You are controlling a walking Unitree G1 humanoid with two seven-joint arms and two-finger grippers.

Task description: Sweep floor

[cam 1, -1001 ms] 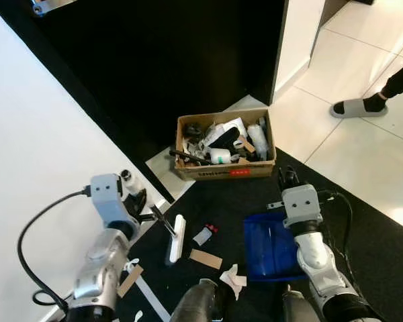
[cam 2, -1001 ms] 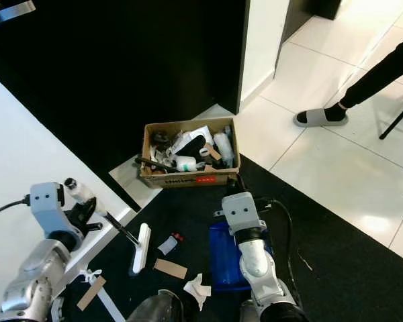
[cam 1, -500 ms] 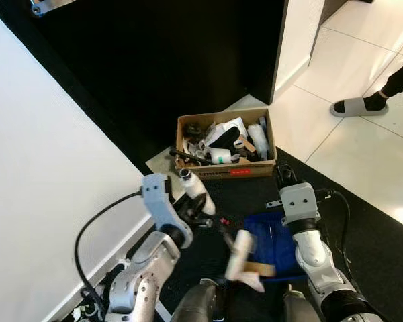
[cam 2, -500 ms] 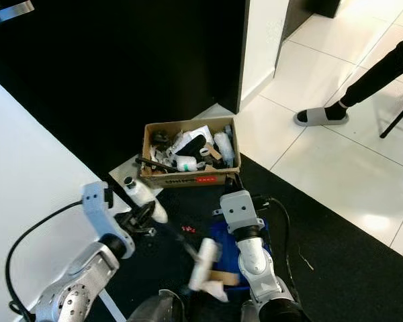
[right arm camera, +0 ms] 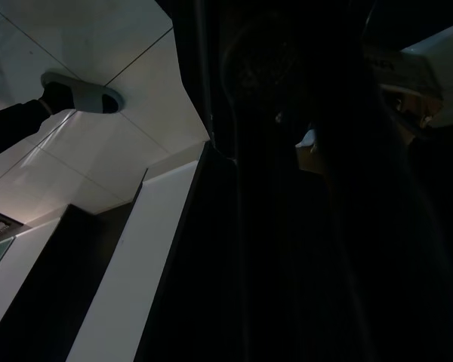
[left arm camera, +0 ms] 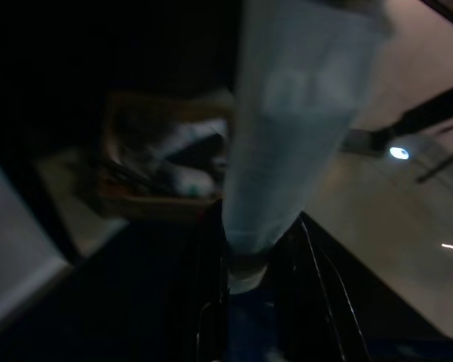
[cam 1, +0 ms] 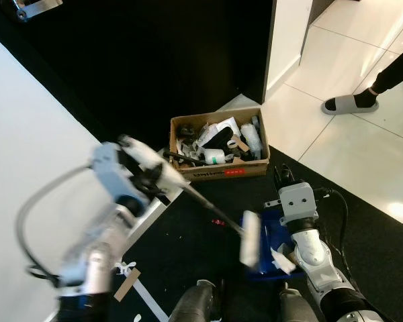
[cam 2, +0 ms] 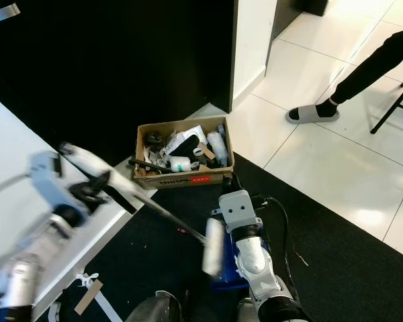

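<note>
Brush [cam 1: 250, 239] – pale flat head | left gripper [cam 1: 150, 180] pinching handle | right gripper [cam 1: 283, 181] – grip unclear

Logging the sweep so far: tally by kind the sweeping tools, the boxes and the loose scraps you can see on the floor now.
Brushes: 1, brush in the left gripper
Dustpans: 1, blue dustpan by the right gripper
Cardboard boxes: 1, box of rubbish
Loose scraps: at least 4, cardboard strip, small red item, white scraps near the wall and at the bottom edge
Total: at least 7

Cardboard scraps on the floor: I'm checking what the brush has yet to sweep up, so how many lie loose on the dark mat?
1: a cardboard strip on the mat near the white wall, below the left arm. Others may be hidden behind the brush head or arms.
</note>
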